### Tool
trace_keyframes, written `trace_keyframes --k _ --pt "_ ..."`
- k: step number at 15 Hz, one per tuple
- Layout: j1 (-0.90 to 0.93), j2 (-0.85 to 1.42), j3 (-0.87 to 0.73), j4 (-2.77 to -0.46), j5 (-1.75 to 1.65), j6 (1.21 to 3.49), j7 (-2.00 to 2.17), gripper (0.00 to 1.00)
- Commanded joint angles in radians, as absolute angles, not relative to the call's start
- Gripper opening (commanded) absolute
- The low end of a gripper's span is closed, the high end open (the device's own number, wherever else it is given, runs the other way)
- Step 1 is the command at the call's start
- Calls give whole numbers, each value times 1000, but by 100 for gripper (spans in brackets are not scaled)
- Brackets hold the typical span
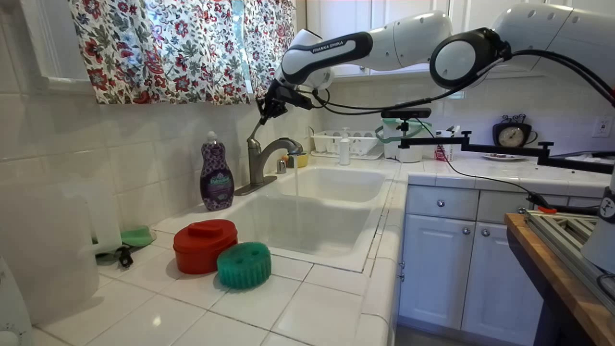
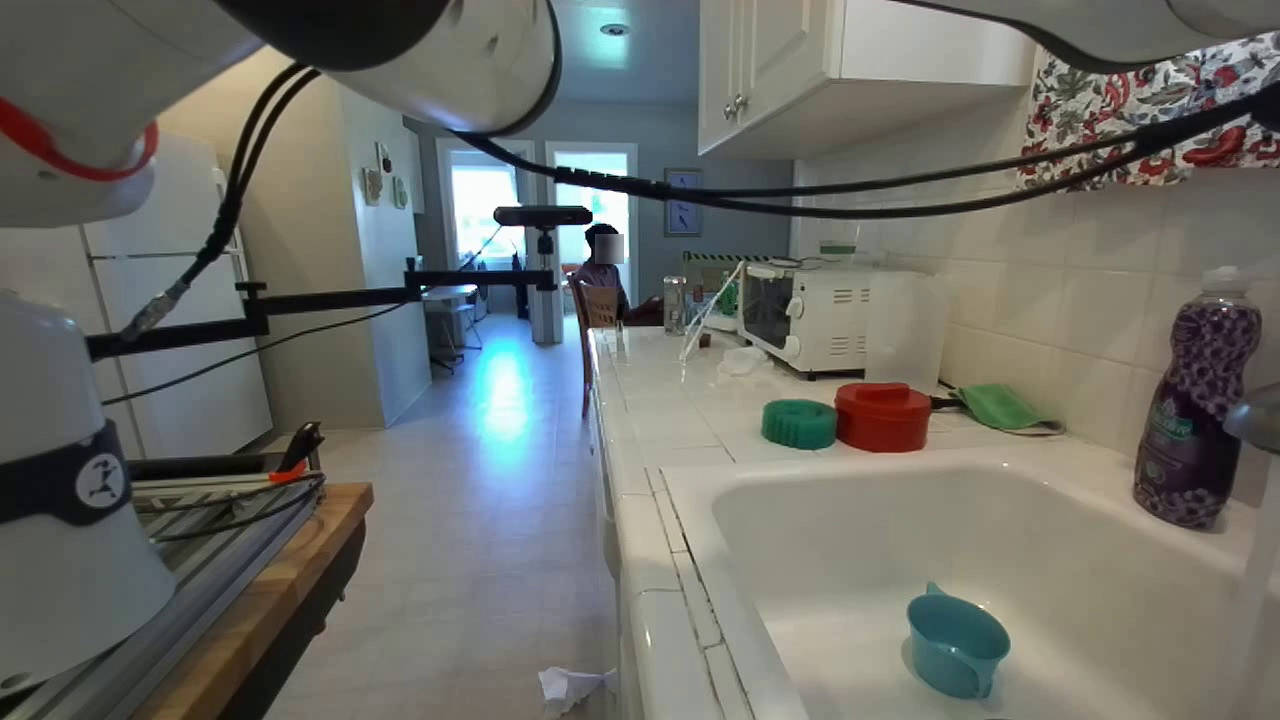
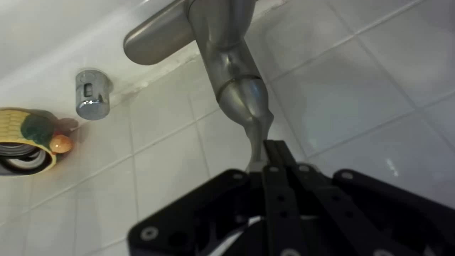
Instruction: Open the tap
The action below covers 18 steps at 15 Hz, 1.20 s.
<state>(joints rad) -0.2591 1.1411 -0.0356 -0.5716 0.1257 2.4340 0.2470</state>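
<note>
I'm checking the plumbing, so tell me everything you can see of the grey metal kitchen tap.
The grey brushed-metal kitchen tap stands upright on a long, round-ended base plate, on the rim of the white double sink. Its arched spout reaches over the sink, and a thin stream of water falls from it. On top, a slim lever handle slants upward, the shut black tool right beside it; whether they touch is unclear.
</note>
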Motion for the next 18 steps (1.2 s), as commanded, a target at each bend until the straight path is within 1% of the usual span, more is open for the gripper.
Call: trace_keyframes --k 1,3,4,5,6,7,8,14,18 --pt "-251 1176 -50 -515 97 2450 202 0" --pt "-245 1158 -55 -530 91 2400 226 0" --pt "-240 1147 -61 -540 89 2368 237 6" --pt "-238 1132 -57 -550 93 2321 235 1" --pt "-239 1117 -51 -553 96 2282 223 4" --pt "-237 1100 -53 -555 96 2233 225 1" --pt "-233 1079 -60 -559 90 2186 231 0" --pt "-231 947 -90 -561 72 1778 229 0" --pt "-210 910 -95 -559 73 1588 249 0"
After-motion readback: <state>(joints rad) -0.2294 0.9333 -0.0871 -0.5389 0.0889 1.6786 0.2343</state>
